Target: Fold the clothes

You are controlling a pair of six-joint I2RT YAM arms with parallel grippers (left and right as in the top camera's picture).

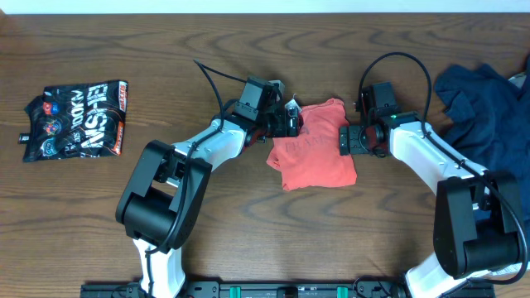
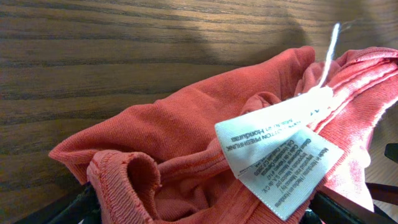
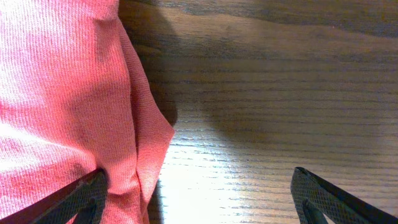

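Both arms are bending in toward the T-shirt [image 1: 319, 157] mid-frame; left gripper [image 1: 290, 124] and right gripper [image 1: 344, 139] are gaping wide at its sides.

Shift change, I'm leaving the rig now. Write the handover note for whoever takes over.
Left gripper: open, fingers either side of bunched cloth at the upper-left edge of the T-shirt, care label showing.
Right gripper: open, one finger at the shirt's right edge.
T-shirt: mid-table, folded into a compact, rumpled packet.
To do: probably tidy the left edge, withdraw both arms. A navy garment lies heaped far right; a folded black printed T-shirt far left.
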